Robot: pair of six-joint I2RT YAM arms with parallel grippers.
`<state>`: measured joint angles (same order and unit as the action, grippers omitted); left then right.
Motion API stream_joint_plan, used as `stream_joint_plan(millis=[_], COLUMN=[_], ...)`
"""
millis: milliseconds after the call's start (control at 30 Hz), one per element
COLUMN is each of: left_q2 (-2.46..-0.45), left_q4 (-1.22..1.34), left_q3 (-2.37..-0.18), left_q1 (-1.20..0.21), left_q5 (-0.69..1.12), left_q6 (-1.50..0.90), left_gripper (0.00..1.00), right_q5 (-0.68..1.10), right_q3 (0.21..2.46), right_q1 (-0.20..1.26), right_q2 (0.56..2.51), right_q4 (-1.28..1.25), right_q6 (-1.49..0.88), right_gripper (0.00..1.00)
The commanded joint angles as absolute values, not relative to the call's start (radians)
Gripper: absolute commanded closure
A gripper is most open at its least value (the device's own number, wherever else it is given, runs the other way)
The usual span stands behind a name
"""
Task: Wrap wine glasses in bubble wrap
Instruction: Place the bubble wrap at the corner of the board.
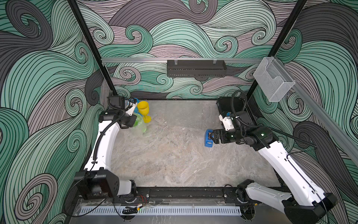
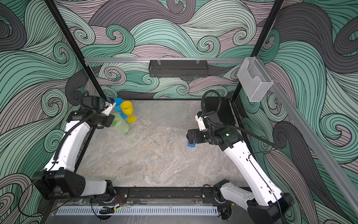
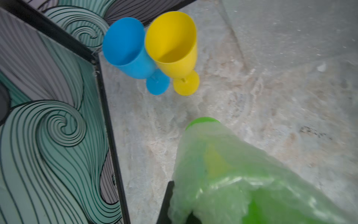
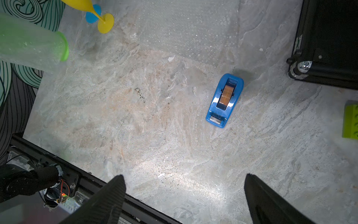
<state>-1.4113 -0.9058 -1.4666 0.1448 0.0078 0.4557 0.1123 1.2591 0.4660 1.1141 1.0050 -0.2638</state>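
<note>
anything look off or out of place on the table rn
Nothing spilled or broken. Only dark specks and small white scraps litter the table. The wrapped green goblet is tilted, but it is held, not fallen.

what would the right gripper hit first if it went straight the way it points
The right gripper, jaws open, would likely meet the tape dispenser; depth is unclear, possibly the table beside it.
</note>
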Motion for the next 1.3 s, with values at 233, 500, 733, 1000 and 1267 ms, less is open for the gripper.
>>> stream_joint_plan(millis=[233, 500, 733, 1000, 1267], left_q2=[-1.828, -2.08, -2.161, -2.157, -2.131], left_q4=[-0.984, -1.077, -1.091, -1.106, -1.118], left_q3=[-1.858, -2.111, -2.134, -2.121, -2.186], left_q1=[0.341, 0.348, 0.347, 0.348, 0.348], left_q5=[-0.042, -0.084, -0.097, -0.09, -0.113], left_q6=[0.467, 0.435, 0.431, 0.422, 0.424], left_gripper=[1.0, 1.0, 1.0, 0.75, 0.53], right_q5=[0.155, 0.15, 0.153, 0.158, 0.168], right_q3=[1.22, 1.206, 1.207, 1.219, 1.224], right_q1=[0.46, 0.457, 0.457, 0.457, 0.457], right_q2=[1.162, 1.167, 1.176, 1.185, 1.193], right_q4=[0.96, 0.959, 0.959, 0.959, 0.958], right_q6=[-0.281, -0.276, -0.276, -0.278, -0.273], right_gripper=[0.06, 0.06, 0.06, 0.06, 0.06])
